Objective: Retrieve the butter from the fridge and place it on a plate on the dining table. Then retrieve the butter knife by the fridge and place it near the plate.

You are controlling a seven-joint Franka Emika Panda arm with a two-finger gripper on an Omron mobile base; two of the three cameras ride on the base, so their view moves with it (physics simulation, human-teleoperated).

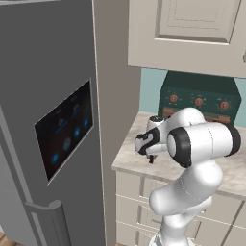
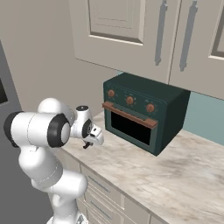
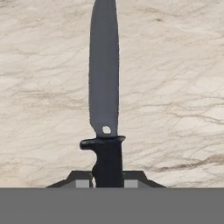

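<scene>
The butter knife (image 3: 103, 78), with a grey blade and a black handle, points away from the hand over the marbled counter. My gripper (image 3: 107, 181) is shut on the handle, a dark fingertip (image 3: 81, 180) pressed against each side. From the base, the gripper (image 1: 151, 157) (image 2: 86, 144) hangs low over the counter's left end, just right of the grey fridge (image 1: 48, 96) with its dark screen panel (image 1: 65, 129). I cannot tell whether the knife still touches the stone. The butter, the plate and the dining table are out of view.
A dark green toaster oven (image 2: 140, 113) (image 1: 202, 101) stands at the back of the counter (image 2: 175, 175), right of the hand. Cream wall cabinets (image 2: 131, 30) hang above it and drawers sit below the counter edge. The fridge door with the screen is open.
</scene>
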